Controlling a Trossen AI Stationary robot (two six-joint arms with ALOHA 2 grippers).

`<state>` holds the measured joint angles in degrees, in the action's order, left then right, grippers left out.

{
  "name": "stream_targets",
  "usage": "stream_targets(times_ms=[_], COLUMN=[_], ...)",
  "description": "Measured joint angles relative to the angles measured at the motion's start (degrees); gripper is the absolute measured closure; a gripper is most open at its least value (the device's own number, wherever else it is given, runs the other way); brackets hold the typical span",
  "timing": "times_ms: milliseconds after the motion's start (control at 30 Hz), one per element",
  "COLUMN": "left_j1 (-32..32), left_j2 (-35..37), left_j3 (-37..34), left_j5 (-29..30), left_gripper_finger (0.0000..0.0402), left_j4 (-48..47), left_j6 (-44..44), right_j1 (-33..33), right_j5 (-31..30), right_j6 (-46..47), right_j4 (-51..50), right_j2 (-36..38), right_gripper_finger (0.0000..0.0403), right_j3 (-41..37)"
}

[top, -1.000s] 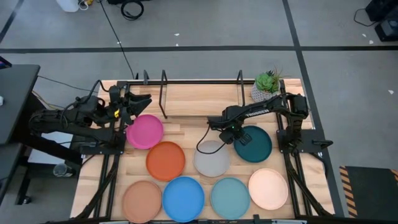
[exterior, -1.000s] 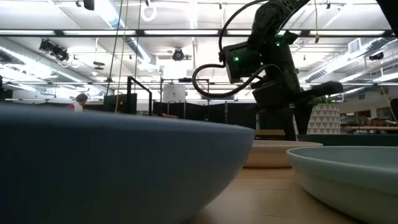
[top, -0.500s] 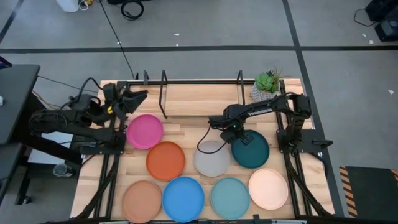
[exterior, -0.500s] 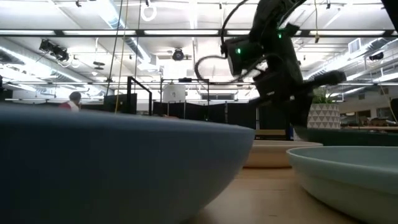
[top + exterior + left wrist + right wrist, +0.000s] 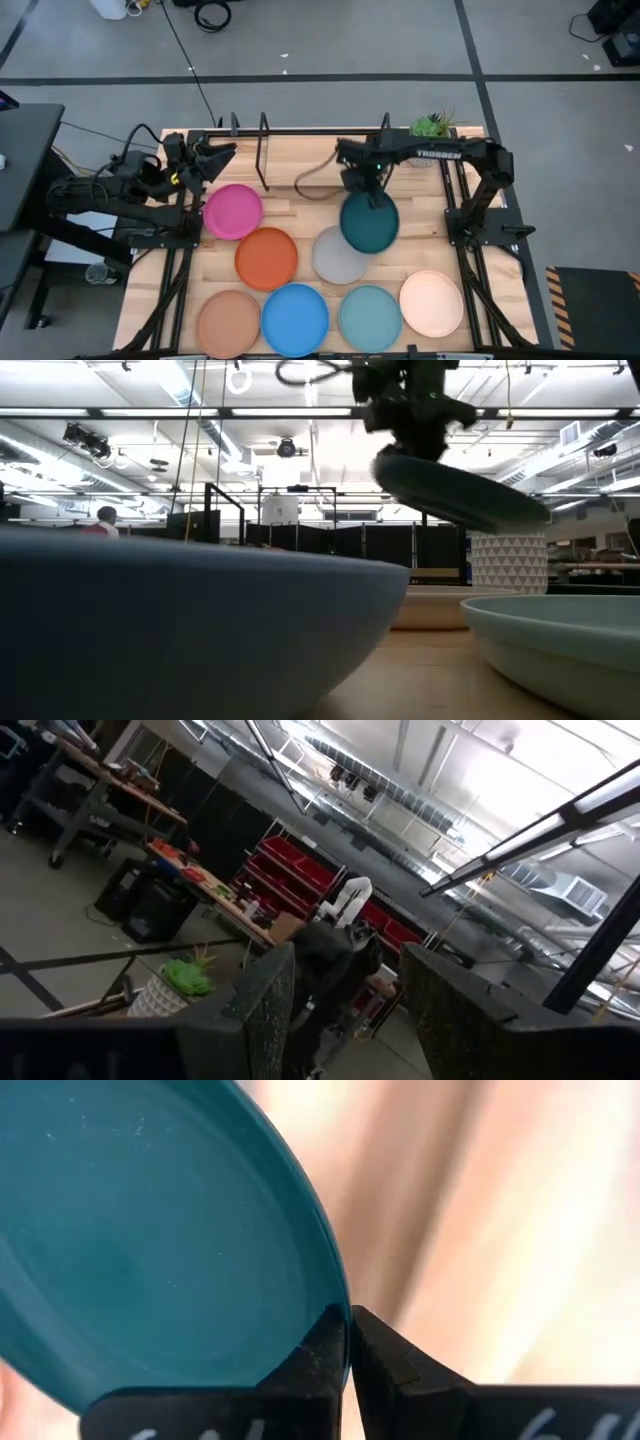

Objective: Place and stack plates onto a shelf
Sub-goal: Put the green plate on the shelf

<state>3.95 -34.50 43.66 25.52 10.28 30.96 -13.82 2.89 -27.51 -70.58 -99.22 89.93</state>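
Teal plate (image 5: 369, 224) hangs (tilted) from right pincer (image 5: 364, 189).

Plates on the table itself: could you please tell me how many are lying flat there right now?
7: magenta, orange, pale grey, tan, blue, light teal, cream. The dark teal plate is lifted in the right gripper.

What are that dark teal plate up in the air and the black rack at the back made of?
The dark teal plate, pinched at its rim by the right pincer, looks like smooth moulded plastic or glazed ceramic: even colour, soft sheen; I cannot tell which. The black rack looks like thin painted metal rod bent into upright loops. The tabletop is pale wood planks with visible grain.
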Motion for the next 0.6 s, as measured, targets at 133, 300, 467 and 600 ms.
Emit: stream_targets(times_ms=[133,300,467,600], left_j1=[0.0,0.1,0.0,0.0], left_j2=[0.0,0.0,0.0,0.0], left_j3=[0.0,0.0,0.0,0.0], left_j5=[-0.2,-1.8,-1.8,-1.8], left_gripper_finger=[0.0212,0.0212,0.0212,0.0212], left_j4=[0.5,0.5,0.4,0.1], left_j6=[1.7,2.5,0.3,-0.6], right_j1=[-4.3,-11.5,-16.1,-16.4], right_j5=[0.3,1.5,5.1,9.1], right_j6=[5.3,12.4,27.6,39.6], right_j4=[2.4,3.7,2.3,-0.3], right_j2=[0.0,0.0,-0.1,0.0], right_gripper_finger=[0.0387,0.0387,0.0387,0.0387], right_j3=[5.5,8.2,10.7,14.8])
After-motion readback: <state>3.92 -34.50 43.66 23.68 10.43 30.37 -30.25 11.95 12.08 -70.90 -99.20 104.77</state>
